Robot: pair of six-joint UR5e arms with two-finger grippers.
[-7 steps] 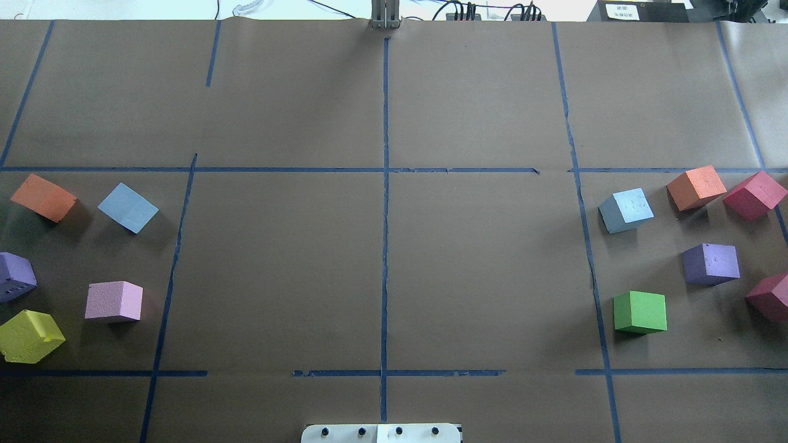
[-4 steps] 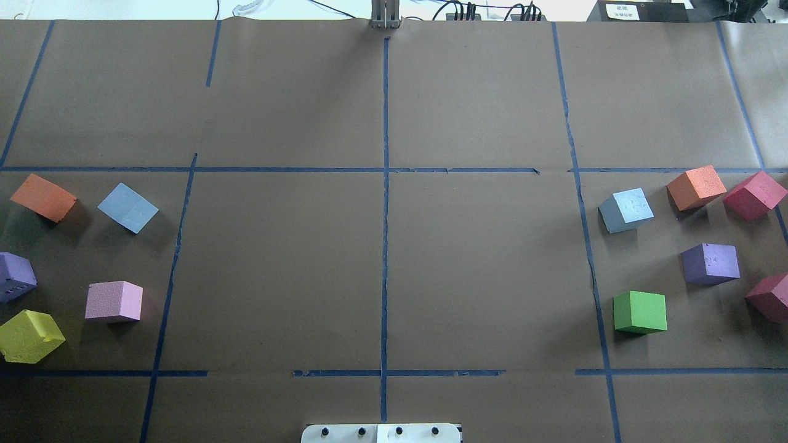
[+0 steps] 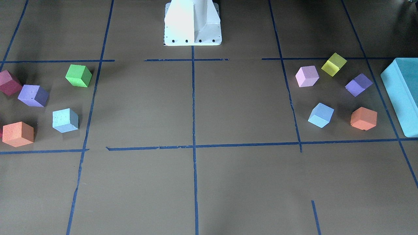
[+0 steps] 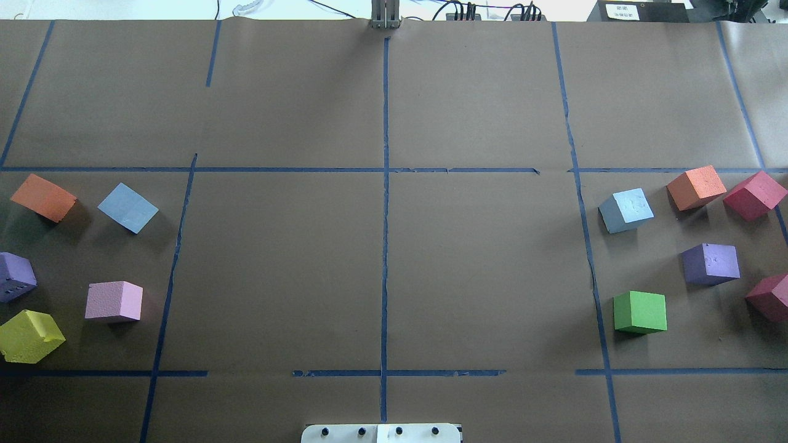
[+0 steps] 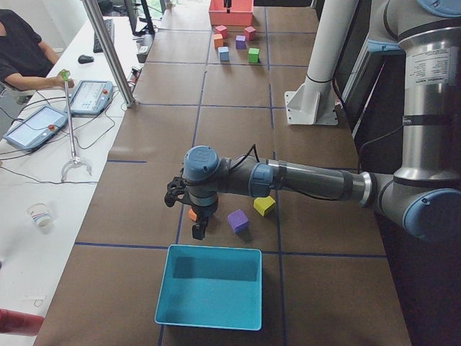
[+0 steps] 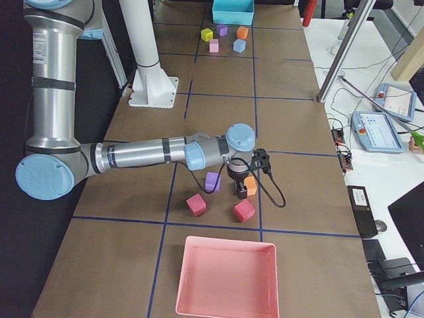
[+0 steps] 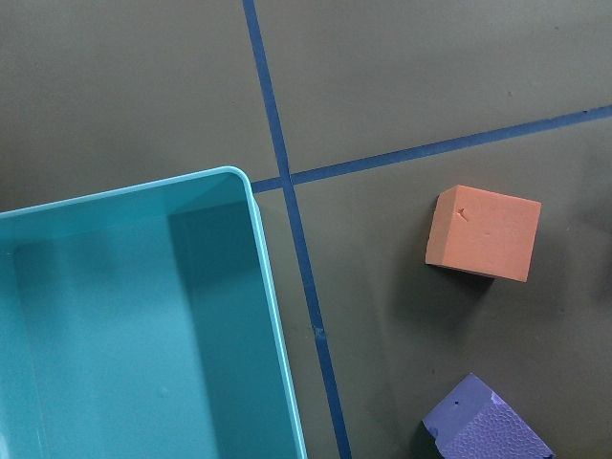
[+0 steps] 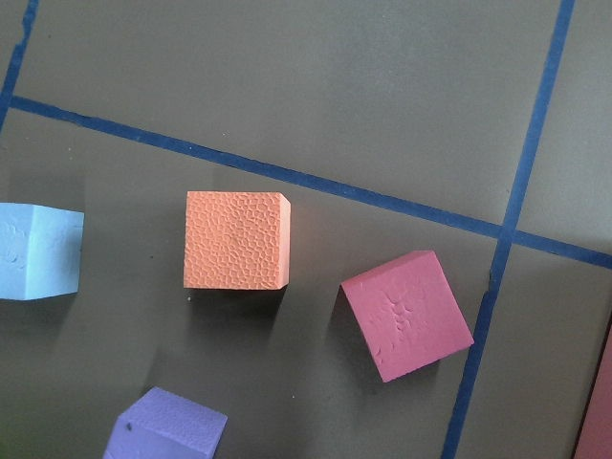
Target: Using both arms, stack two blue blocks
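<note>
Nothing moved; right tool (image 6: 242, 193) near red block.

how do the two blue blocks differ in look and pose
The left blue block sits in the robot's left cluster, the right blue block in its right. The left blue block is turned well askew to the tape lines, the right blue block only slightly. The right blue block's top is dented; the left blue block's looks smoother. Both are pale blue cubes of like size.
</note>
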